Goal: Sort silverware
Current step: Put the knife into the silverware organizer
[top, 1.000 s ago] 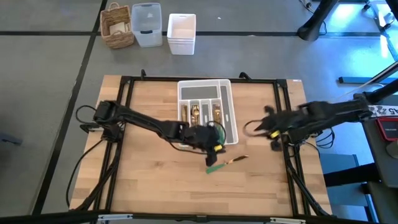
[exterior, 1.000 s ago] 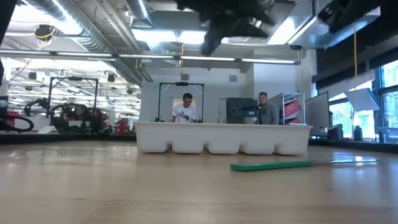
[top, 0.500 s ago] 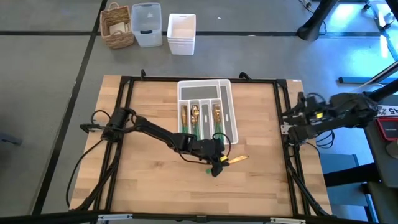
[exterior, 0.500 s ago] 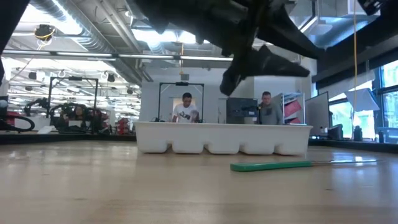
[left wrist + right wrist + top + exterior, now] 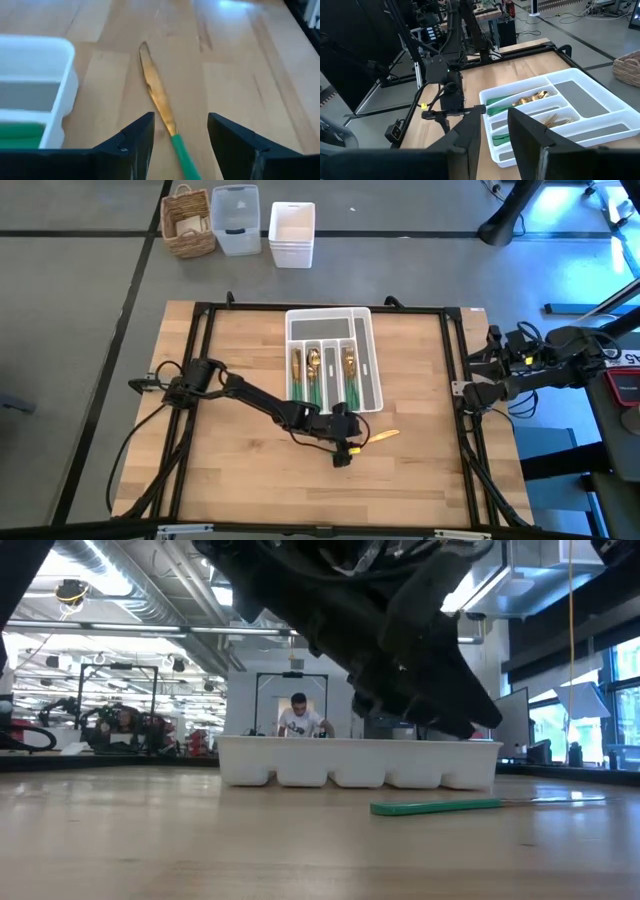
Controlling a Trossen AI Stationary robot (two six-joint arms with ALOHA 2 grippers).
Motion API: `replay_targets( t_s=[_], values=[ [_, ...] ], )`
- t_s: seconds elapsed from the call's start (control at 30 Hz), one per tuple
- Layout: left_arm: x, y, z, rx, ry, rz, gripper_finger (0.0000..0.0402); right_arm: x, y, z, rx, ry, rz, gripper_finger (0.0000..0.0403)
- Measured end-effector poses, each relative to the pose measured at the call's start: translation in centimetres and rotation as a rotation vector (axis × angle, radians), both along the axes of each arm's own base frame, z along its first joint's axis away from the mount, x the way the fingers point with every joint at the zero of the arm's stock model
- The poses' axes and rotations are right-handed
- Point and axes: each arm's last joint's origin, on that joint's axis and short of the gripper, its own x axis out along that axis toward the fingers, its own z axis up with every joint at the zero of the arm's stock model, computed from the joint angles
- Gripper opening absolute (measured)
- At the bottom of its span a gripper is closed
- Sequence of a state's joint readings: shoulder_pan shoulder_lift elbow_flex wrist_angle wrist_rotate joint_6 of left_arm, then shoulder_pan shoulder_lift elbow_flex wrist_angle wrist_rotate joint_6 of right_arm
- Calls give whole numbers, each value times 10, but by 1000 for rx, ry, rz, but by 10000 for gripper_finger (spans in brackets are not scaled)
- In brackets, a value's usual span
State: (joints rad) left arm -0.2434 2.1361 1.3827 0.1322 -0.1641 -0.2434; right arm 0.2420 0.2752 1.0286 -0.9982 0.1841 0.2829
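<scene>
Left gripper [image 5: 177, 132] is low over the table [image 5: 240, 480], jaws part open and holding nothing; the loose piece of silverware [image 5: 159, 102] lies flat between the two fingers [image 5: 137, 142], green handle toward the jaws and gold end pointing away, the white tray [image 5: 47, 85] just to one side with more green-handled pieces [image 5: 325, 370] in its slots. Since a second ago this arm has swung from the tray's near edge down onto the piece with its jaws widening. The right gripper [image 5: 480, 385] has pulled back from mid-table to the right edge, jaws part open, empty.
</scene>
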Motion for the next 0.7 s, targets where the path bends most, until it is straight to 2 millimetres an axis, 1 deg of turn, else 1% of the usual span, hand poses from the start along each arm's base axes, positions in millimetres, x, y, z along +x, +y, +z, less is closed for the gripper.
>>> replay_targets(
  t_s=[0.07,0.17,0.47,0.7],
  values=[
    [1,-1,-1,17,-8,-8,178,0,0,0,0,1,-1,101],
    [1,-1,-4,-9,5,9,178,0,0,0,-3,0,-11,101],
    [0,-15,-24,-14,36,-7,178,0,0,0,-7,1,-17,101],
    [-1,-15,-41,31,75,6,178,0,-1,0,-16,0,-49,101]
  ],
)
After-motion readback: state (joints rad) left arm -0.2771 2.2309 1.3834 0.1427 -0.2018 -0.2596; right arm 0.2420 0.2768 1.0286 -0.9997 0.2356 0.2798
